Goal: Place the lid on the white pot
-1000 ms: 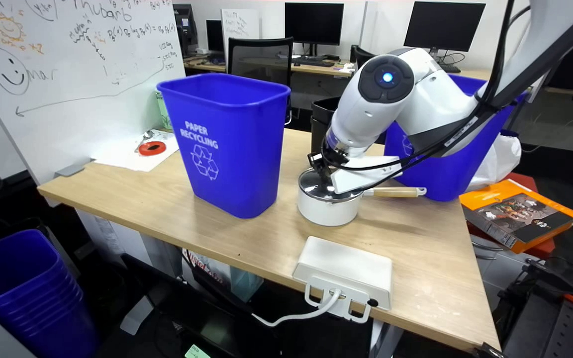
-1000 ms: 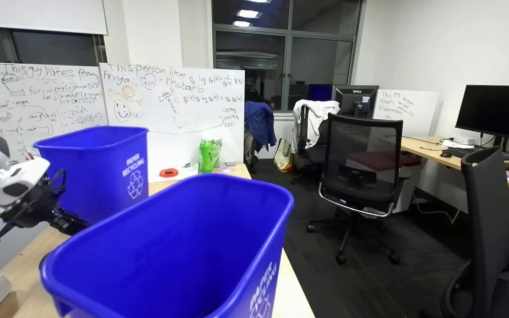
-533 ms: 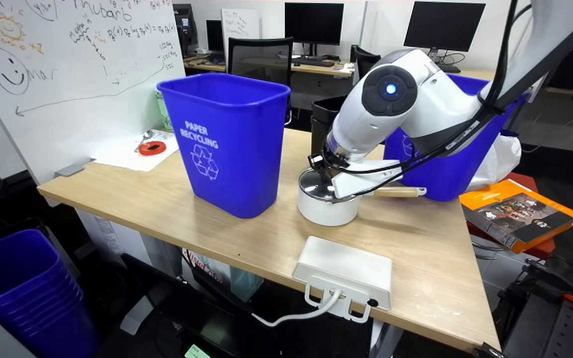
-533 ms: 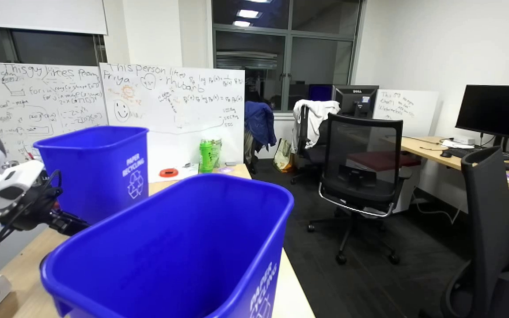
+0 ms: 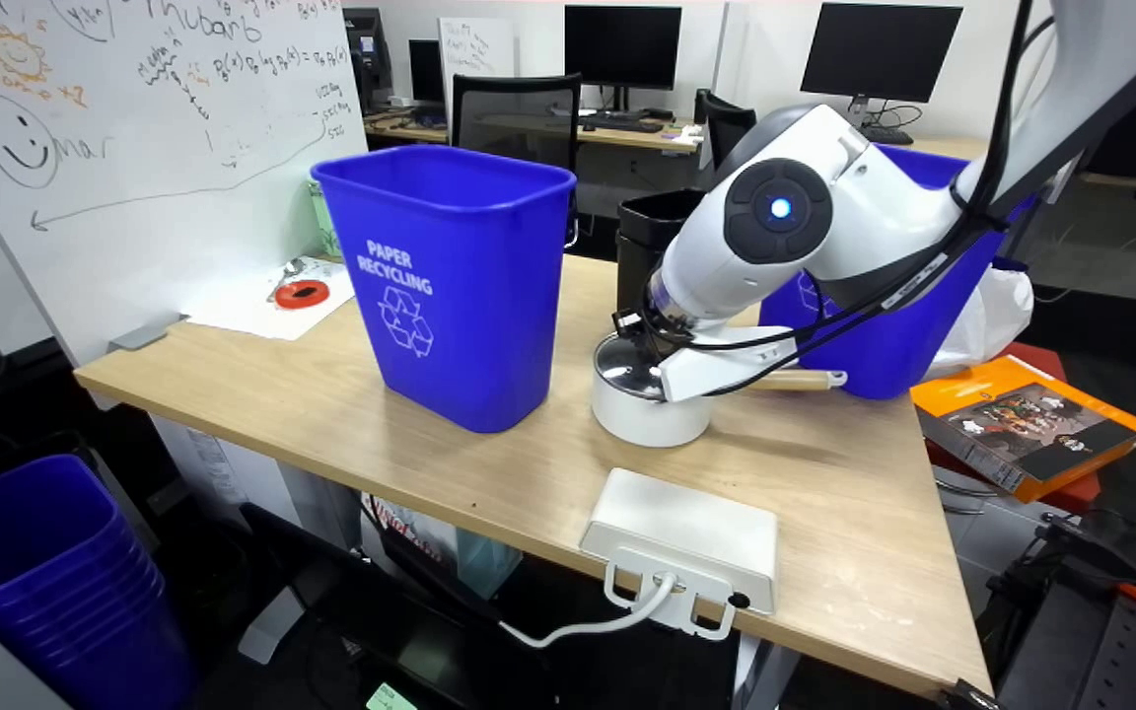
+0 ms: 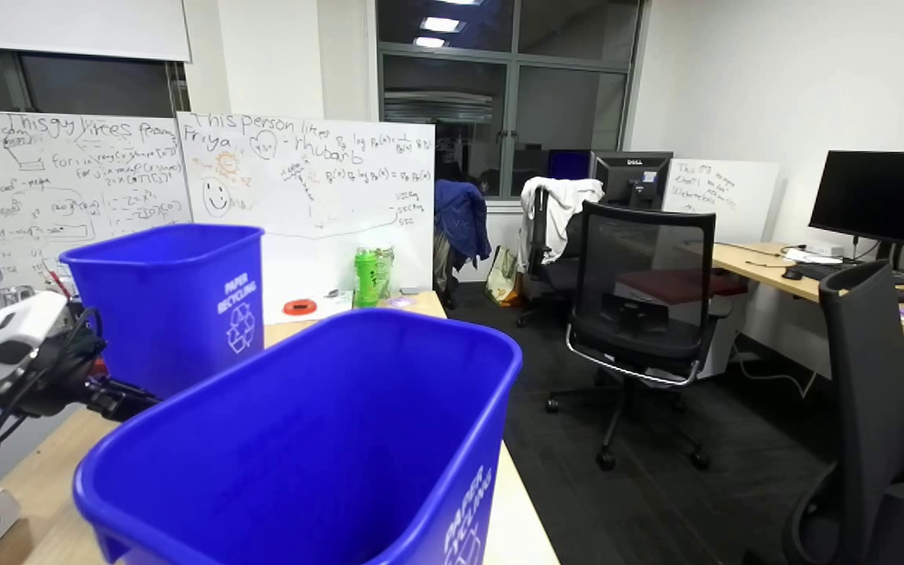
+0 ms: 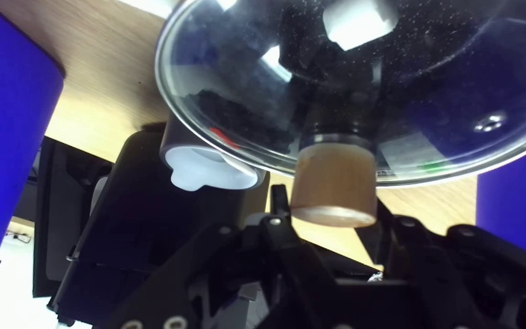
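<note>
The glass lid (image 5: pixel 617 370) lies on the white pot (image 5: pixel 642 419) and covers its mouth. It looks about level. The pot stands on the table, with its pale handle pointing right and partly behind the arm. My gripper (image 5: pixel 645 340) reaches down to the lid's middle at a slant. In the wrist view the lid (image 7: pixel 231 91) fills the top, and its brown knob (image 7: pixel 334 180) sits between the fingertips of my gripper (image 7: pixel 329 203). The fingers look shut on the knob from both sides. In an exterior view my gripper (image 6: pixel 130 399) shows, but a blue bin hides pot and lid.
A blue bin (image 5: pixel 460 306) stands left of the pot and another blue bin (image 5: pixel 888 345) right of it, behind the handle. A black container (image 5: pixel 639 261) is behind the pot. A white box (image 5: pixel 686 518) with a cable lies at the table's front edge.
The wrist has tilted and sunk lower, slightly to the right in an exterior view, while the fingers stay at the lid's knob. The pot has hardly moved.
</note>
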